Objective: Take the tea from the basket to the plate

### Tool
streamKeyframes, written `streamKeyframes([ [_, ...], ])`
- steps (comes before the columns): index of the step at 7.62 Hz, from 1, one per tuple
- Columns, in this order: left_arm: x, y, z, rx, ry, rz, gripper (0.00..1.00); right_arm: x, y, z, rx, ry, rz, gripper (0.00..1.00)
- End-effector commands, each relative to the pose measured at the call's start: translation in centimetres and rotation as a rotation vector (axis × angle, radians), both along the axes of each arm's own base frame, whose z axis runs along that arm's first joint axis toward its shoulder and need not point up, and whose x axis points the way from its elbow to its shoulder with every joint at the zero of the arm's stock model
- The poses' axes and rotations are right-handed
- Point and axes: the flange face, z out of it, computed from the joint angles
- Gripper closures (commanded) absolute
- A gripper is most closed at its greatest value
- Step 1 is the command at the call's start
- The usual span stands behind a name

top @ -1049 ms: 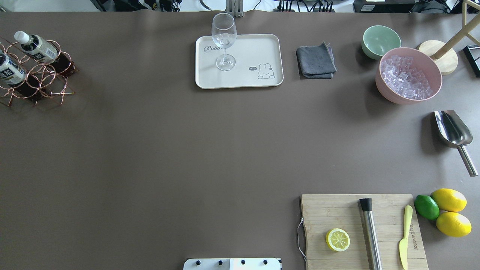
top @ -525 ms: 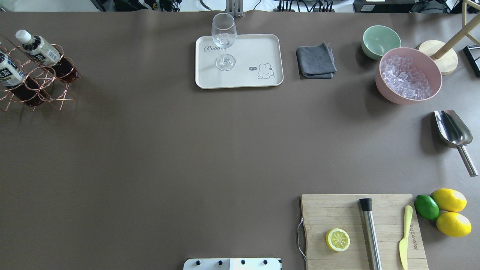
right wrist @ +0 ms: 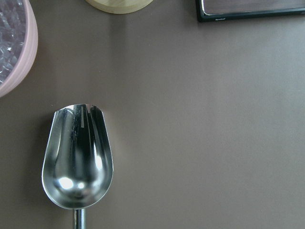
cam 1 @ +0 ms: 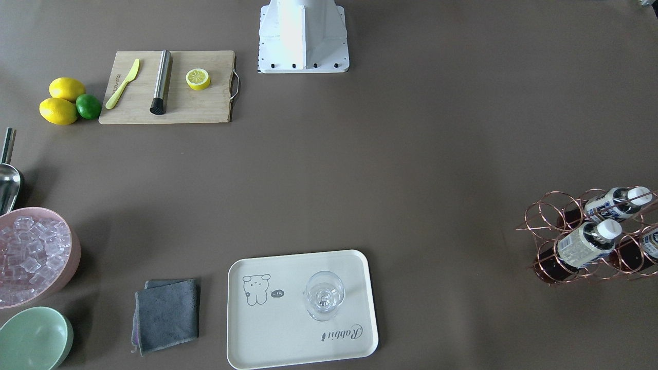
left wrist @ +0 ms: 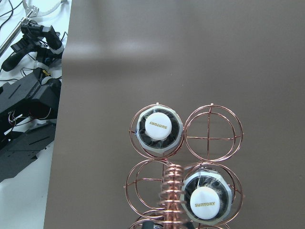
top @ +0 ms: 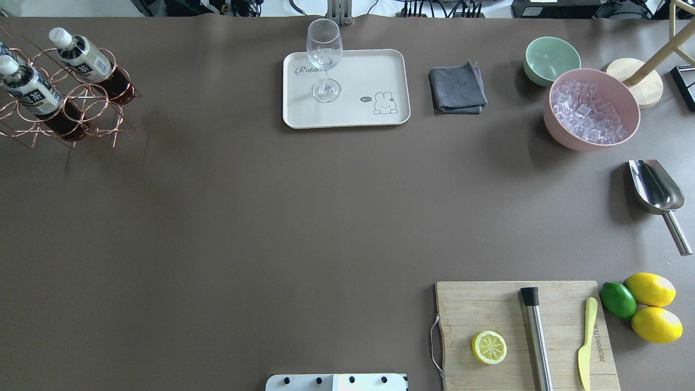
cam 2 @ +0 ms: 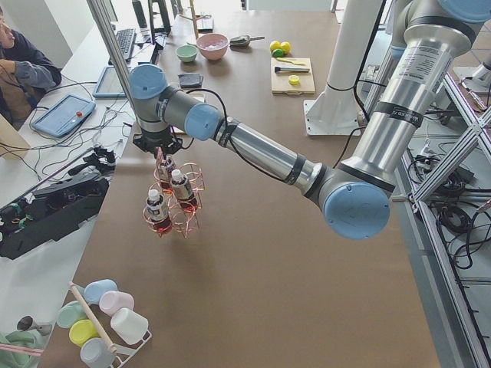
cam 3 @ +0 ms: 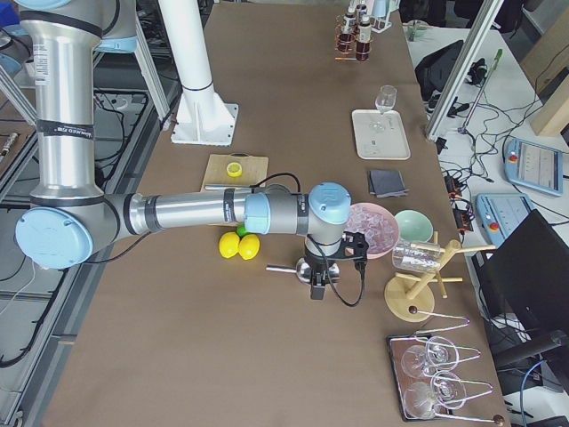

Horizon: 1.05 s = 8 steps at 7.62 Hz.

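Step in hand, as judged: carrying the basket of tea bottles across the surface with the left claw (cam 2: 157,150). In the overhead view, basket at the 10 o'clock corner of the surface (top: 271,217), plate (top: 374,65) toward 12 o'clock, well apart. Two bottles standing in the wire rings there, with a third (cam 1: 652,240) cut by the edge of the front-facing view. None on the plate yet.

In the side view, left claw on the coiled handle (left wrist: 170,191). Not spread or pressed together, but pinching the handle. Not so the right claw (cam 3: 317,286), hovering over the metal scoop (right wrist: 78,157): spread.

To take a bottle out afterwards:
- Keep the basket level and let it rest firmly on the surface before reaching in.
- Choose a bottle with an empty ring beside it and grip just under the white cap.
- Lift straight up, so as not to drag the light wire frame along.
- Stay clear of the handle.
- On the plate, aim for the bare part at 3 o'clock from the wine glass (top: 324,54) and set down upright without touching the glass.

Against the overhead picture of half a second earlier: basket and bottles shifted toward 3 o'clock and a little toward 12, so nearer to the plate. Carried by the handle, though no claw shows overhead. Plate and glass unmoved.
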Motion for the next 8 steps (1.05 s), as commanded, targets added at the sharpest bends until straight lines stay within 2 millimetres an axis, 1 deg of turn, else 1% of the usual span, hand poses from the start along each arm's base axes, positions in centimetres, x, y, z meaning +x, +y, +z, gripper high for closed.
streamKeyframes([
  [1, 7.2, 1.9, -6.8, 0.008, 0.047, 0.038, 1.0, 0.2, 0.0, -0.4, 0.008, 0.003, 0.003, 0.0],
  [2, 9.9, 2.6, -9.3, 0.003, 0.063, 0.057, 1.0, 0.2, 0.0, -0.4, 0.01, 0.003, 0.003, 0.0],
  [3, 13.3, 3.8, -11.7, -0.003, 0.071, 0.067, 1.0, 0.1, 0.0, -0.4, 0.008, 0.001, 0.001, 0.0],
  [4, 16.1, 5.0, -14.3, -0.006, 0.081, 0.068, 1.0, 0.1, 0.0, -0.2, 0.012, 0.001, -0.007, 0.0],
  [5, 18.7, 5.7, -17.1, -0.023, 0.081, 0.083, 1.0, 0.1, 0.2, 0.0, 0.006, -0.001, -0.006, 0.0],
  [6, 21.2, 7.5, -20.5, -0.035, 0.072, 0.091, 1.0, -0.4, 0.1, 0.1, 0.003, -0.004, -0.015, 0.0],
  [7, 23.9, 8.5, -23.8, -0.035, 0.052, 0.092, 1.0, -1.2, -0.3, -0.6, 0.026, -0.009, -0.028, 0.0],
  [8, 26.7, 9.6, -26.7, -0.05, 0.044, 0.101, 1.0, -3.2, -0.8, -1.9, 0.091, -0.038, -0.063, 0.0],
])
